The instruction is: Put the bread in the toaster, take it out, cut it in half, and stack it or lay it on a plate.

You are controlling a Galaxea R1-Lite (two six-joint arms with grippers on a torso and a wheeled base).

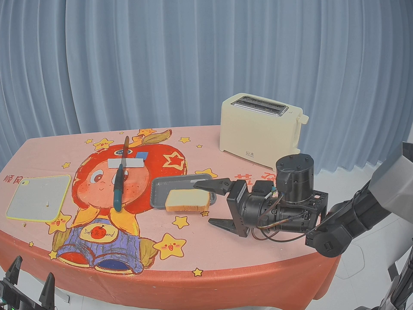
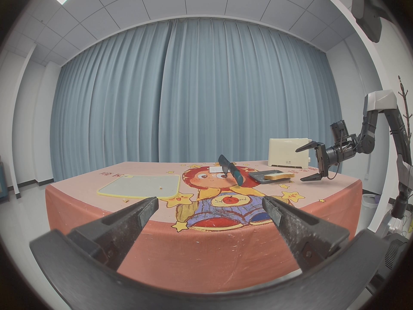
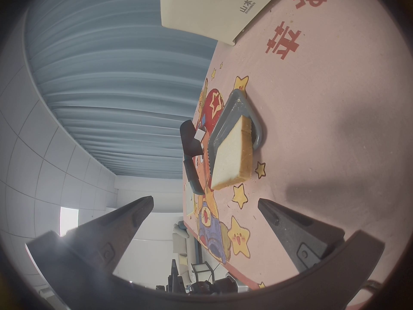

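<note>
Below the front edge of the table (image 1: 241,246), toward its left end, the left gripper (image 1: 30,280) hangs off the cloth, spread wide and holding nothing. Bare cloth runs from that rounded front edge back to the bread (image 1: 187,200). The right gripper (image 1: 203,203) lies level over the right front of the table, wide open and empty, its fingertips just short of the slice's right end; contact cannot be confirmed. The slice is whole, pale on top with a brown crust, and rests tilted on the near right corner of the grey plate (image 1: 172,184), overhanging its rim. Left of the plate lies the knife (image 1: 119,181). The cutting board (image 1: 38,196) sits near the left edge. The toaster (image 1: 258,128) stands at the far right, slots upward.
</note>
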